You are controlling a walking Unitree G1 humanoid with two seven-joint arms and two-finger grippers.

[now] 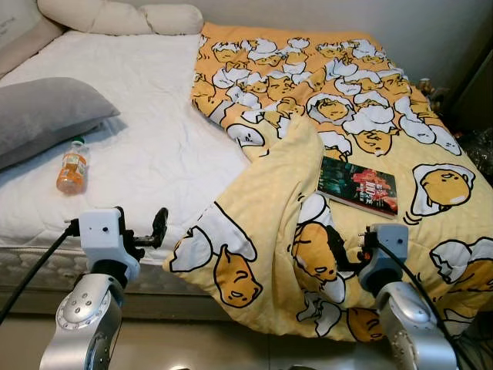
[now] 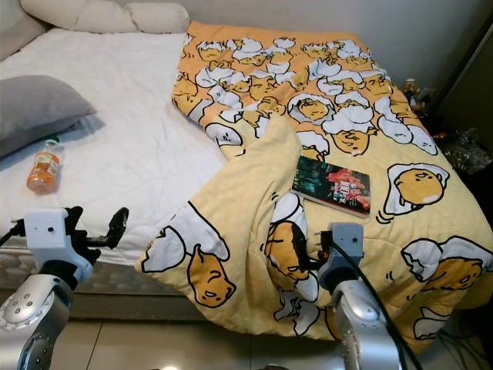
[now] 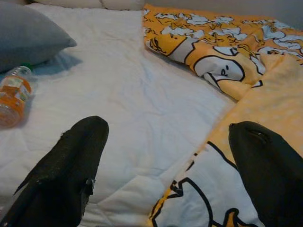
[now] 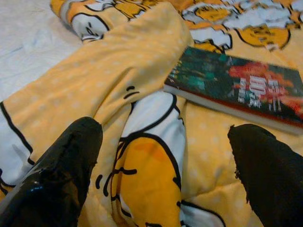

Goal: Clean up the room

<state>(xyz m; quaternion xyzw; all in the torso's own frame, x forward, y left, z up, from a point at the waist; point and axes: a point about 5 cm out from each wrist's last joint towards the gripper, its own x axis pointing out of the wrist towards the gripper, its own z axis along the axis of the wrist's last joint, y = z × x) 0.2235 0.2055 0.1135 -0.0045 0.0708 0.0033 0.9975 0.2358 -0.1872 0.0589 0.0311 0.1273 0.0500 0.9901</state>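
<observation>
A grey pillow point(image 1: 42, 116) lies at the far left of the bed point(image 1: 146, 131), on the white sheet. Just beside its lower edge an orange bottle point(image 1: 72, 166) with a green cap lies on its side, apart from everything else on the sheet.

The left gripper point(image 3: 165, 161) hovers near the bed's near edge, fingers point(image 3: 71, 165) spread wide with nothing between them. Past them the left wrist view shows bare sheet and the turned-back corner of the quilt point(image 1: 308, 116), with the bottle off to one side.

The yellow quilt, printed with egg-yolk cartoon figures, covers the right half of the bed. One corner is folded back over itself into a ridge that runs toward the near edge, and the quilt's lower part hangs over the side of the mattress.

A book point(image 1: 358, 185) with a dark green and red cover lies flat on the quilt, just right of that fold.

The right gripper point(image 4: 165, 165) hovers over the quilt's near part, wide apart and empty; in the right wrist view the book lies beyond its fingertips, not touching them.

At the far right, beyond the bed, some small clutter point(image 1: 431, 89) sits too blurred to tell.
</observation>
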